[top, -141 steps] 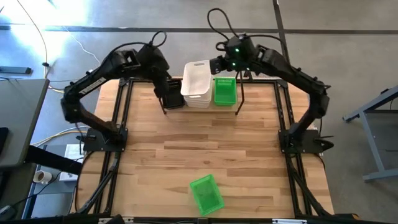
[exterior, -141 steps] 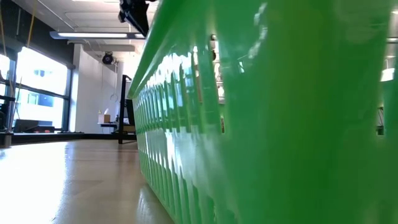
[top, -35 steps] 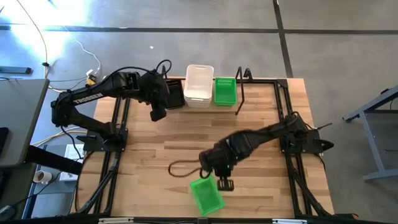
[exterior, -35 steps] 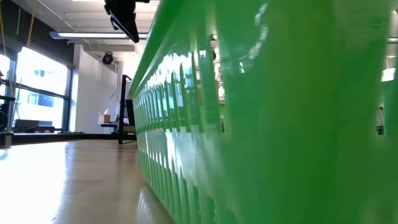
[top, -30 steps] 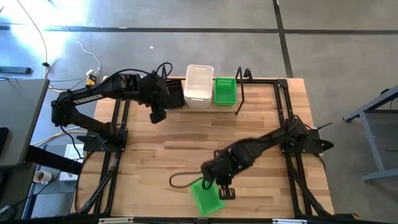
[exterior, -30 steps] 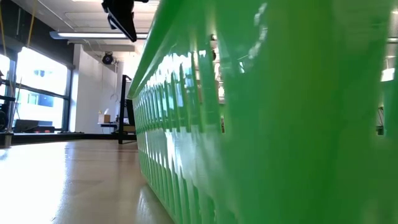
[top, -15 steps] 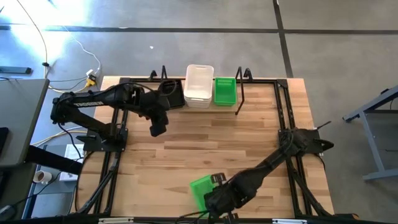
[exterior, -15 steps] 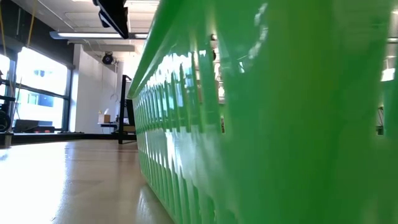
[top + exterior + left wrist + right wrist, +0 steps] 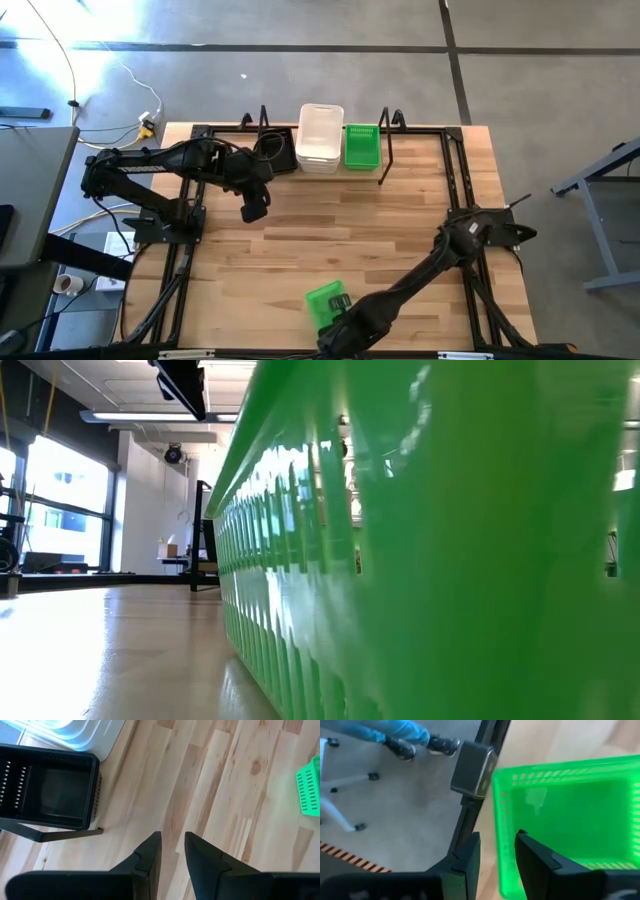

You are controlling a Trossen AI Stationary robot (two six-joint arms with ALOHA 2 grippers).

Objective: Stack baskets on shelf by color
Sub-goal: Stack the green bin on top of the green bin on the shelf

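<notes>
Straddling the loose green basket (image 9: 570, 825) rim, right hand (image 9: 497, 851), fingers parted

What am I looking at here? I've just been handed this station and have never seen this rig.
Two dark robot arms work at a wooden table. The overhead picture shows everything. The table-level one is filled by the wall of the lone bright green slotted plastic basket. The other two look past each arm's fingers. At the far edge, the thin black metal rod shelf holds a black basket, stacked white baskets and a second green basket. The left gripper hovers empty near the shelf, narrowly open. The right gripper is open, straddling the lone basket's rim.
</notes>
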